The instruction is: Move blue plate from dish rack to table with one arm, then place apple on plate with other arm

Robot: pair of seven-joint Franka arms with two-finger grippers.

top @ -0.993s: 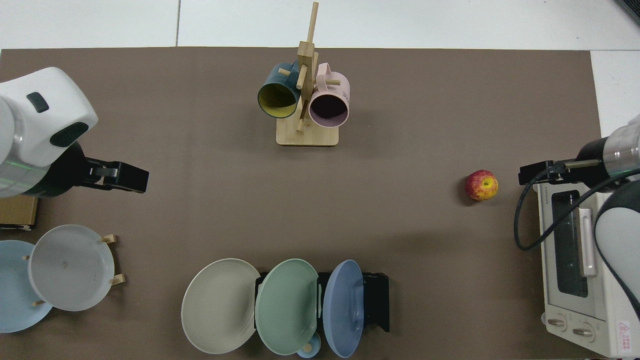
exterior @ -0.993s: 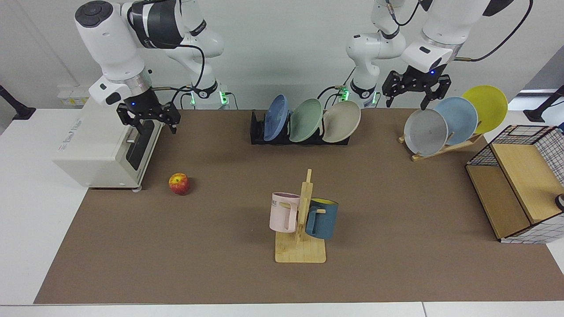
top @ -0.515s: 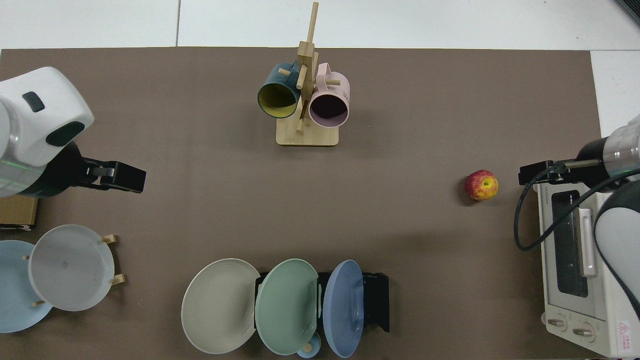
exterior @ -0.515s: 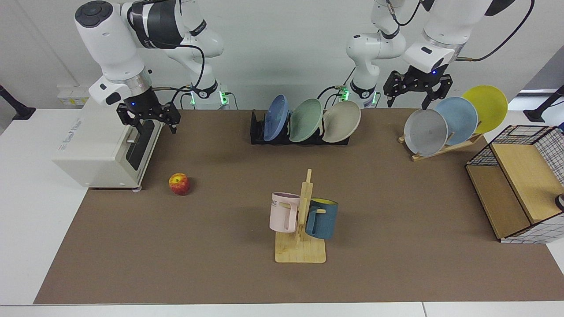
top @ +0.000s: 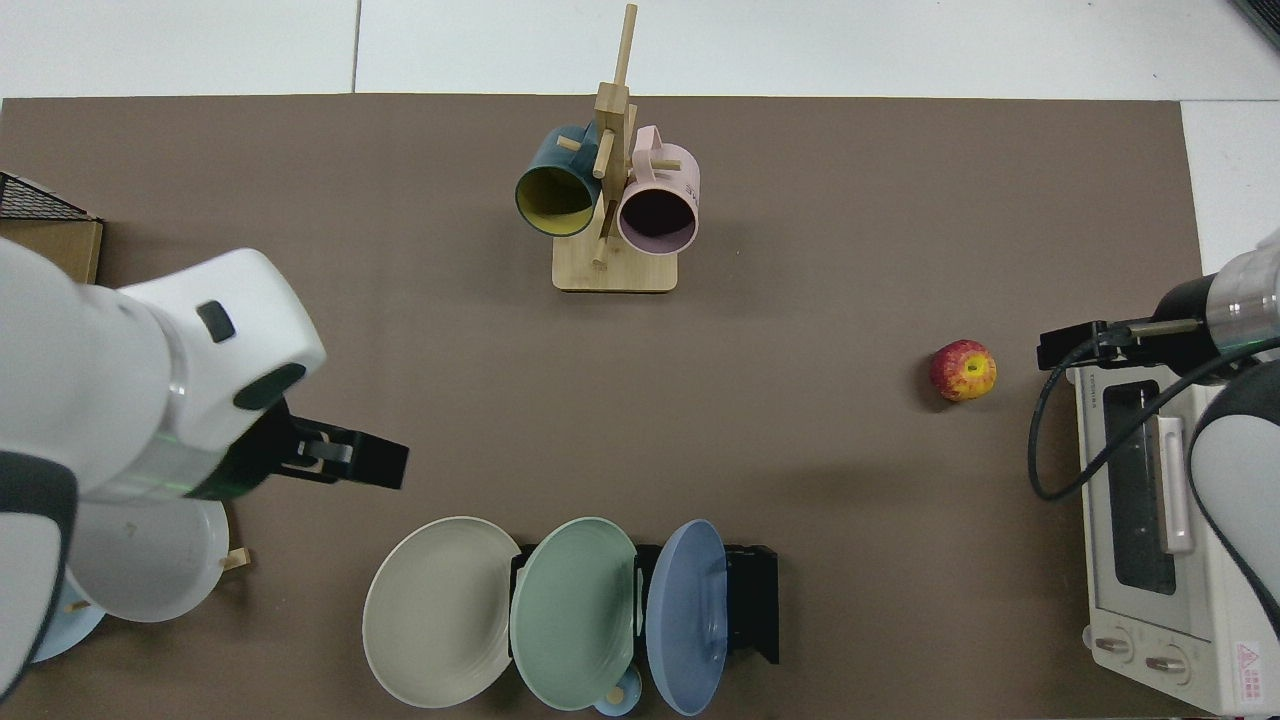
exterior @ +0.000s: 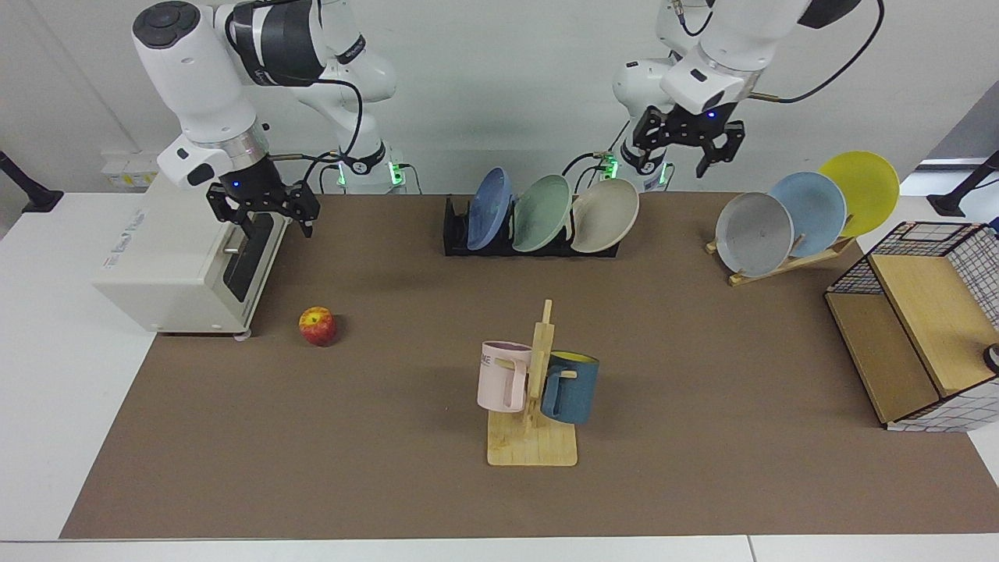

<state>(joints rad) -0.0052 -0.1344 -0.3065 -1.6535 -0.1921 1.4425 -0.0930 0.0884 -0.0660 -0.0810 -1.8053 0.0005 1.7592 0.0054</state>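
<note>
1. The blue plate [exterior: 488, 208] is seen standing on edge in the end slot of the dish rack [exterior: 454, 234], beside a green plate [exterior: 541, 212]; the two rims are close, and contact cannot be judged.
2. The left gripper [exterior: 687, 152] is held high above the mat [exterior: 390, 468], up and to the side of the rack, its fingers spread apart and holding nothing.
3. The right gripper [exterior: 265, 209] is held over the toaster oven [exterior: 179, 265], fingers released and empty; this arm waits.
4. The apple [exterior: 318, 325] is found on the mat near the oven, well apart from the rack.
5. The plate is judged stiff, smooth and breakable, so a slip from thin fingers is likely.
6. A grasp is best taken on the exposed upper rim, pinched across its thickness, and the plate lifted straight out of the slot so its neighbour is not knocked.
7. The apple is judged light, firm and prone to rolling; it is best gripped across its middle.
</note>
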